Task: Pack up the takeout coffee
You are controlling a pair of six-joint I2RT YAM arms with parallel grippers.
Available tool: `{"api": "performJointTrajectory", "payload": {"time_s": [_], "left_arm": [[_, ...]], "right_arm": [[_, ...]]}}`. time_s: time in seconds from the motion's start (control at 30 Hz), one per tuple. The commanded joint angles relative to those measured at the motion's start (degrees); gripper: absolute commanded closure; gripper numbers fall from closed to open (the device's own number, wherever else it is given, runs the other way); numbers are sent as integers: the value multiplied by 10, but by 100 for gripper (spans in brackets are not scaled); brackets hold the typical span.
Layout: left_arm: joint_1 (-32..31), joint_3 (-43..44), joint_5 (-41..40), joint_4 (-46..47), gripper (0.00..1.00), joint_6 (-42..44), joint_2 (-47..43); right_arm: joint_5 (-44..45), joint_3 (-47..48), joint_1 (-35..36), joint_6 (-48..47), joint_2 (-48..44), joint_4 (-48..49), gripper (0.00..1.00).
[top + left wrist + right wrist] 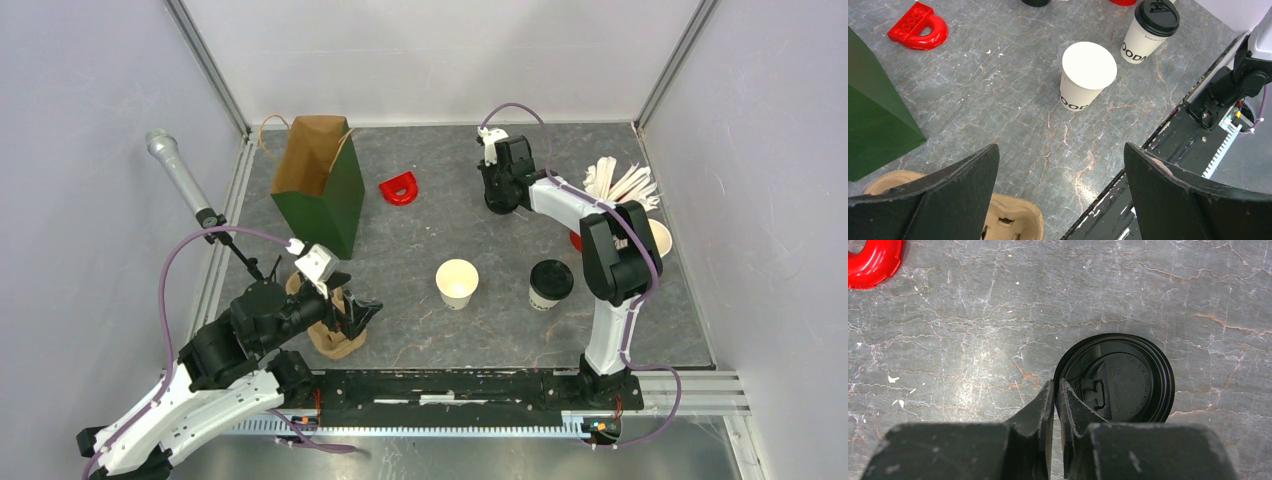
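One black lid (pixel 1128 380), rim pinched in my right gripper (pixel 1057 388); lidless cup (pixel 457 283) sits nearer, slightly left; left gripper (pixel 1060 150) gapes wide.

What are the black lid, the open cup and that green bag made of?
The black lid looks like thin moulded plastic, semi-gloss, with raised lettering and a sip tab. The open cup seems matte paper, with printed letters on its side. The green bag is probably paper: brown inside, crisp folds.
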Motion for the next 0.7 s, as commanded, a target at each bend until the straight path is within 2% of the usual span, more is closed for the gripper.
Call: {"api": "performJointTrajectory", "payload": {"time_s": [0.0, 0.17, 0.33, 0.67], "left_arm": [[1, 1, -10, 9, 0, -11, -1], [1, 1, -10, 9, 0, -10, -2], [1, 2, -8, 8, 0, -10, -2], [1, 7, -47, -4, 0, -14, -3]], "right_arm": [[-12, 25, -4, 5, 8, 13, 86], [-17, 25, -5, 2, 5, 14, 100], [-22, 36, -5, -4, -10, -4, 100], [-15, -2, -7, -12, -99, -17, 100]]}}
